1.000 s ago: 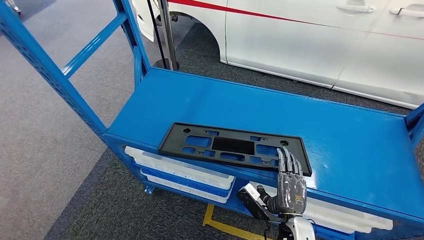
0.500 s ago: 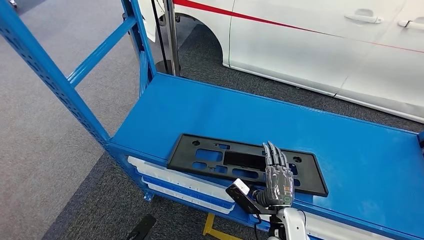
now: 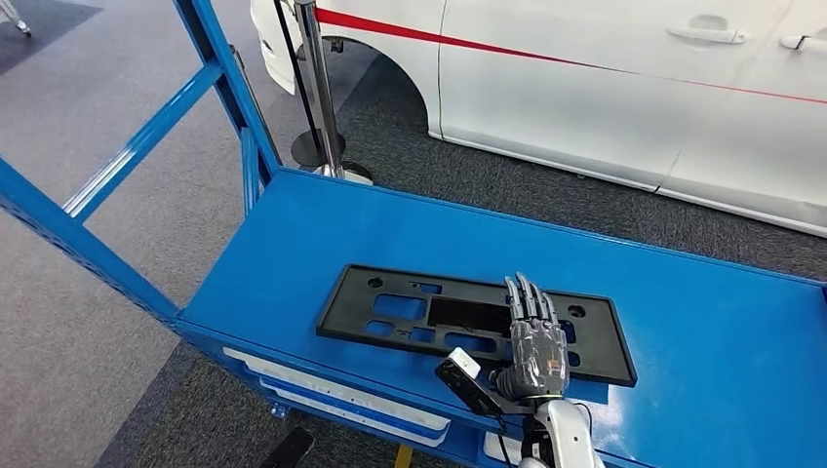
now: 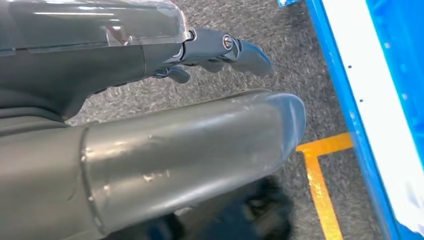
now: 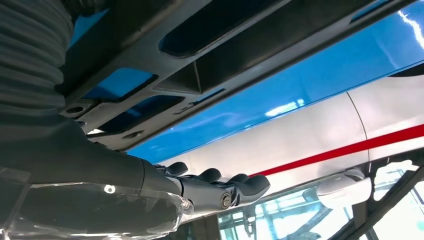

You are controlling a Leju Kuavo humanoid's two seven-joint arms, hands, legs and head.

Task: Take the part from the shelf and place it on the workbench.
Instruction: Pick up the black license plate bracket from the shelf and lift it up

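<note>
The part (image 3: 476,324), a flat black slotted plate, lies flat on the blue shelf (image 3: 702,331) deck, near its front edge, directly under your right hand (image 3: 533,336). That hand is laid palm-down over the plate's right-of-centre portion, fingers straight and spread, pointing away from you toward the white car (image 3: 624,88) beyond the shelf. Nothing is grasped: hand is released, looks to be just resting on or skimming the top face, can't tell which. In the right wrist view the fingers (image 5: 220,187) run out flat along the plate, not hooked into any slot. Left hand (image 4: 220,50) hangs beside the shelf over the carpet, fingers loosely extended, holding nothing. My read: you're at the grasp step, lift not started. The plate is thin and flush to the deck, so a top-down pinch has little to bite. Suggest you drag it toward you until the near edge overhangs the shelf lip, then get the thumb underneath and close on that edge. Keep it level when lifting; a long plate held off-centre will likely droop and twist. Watch the blue upright (image 3: 229,88) far to the hand's left.
</note>
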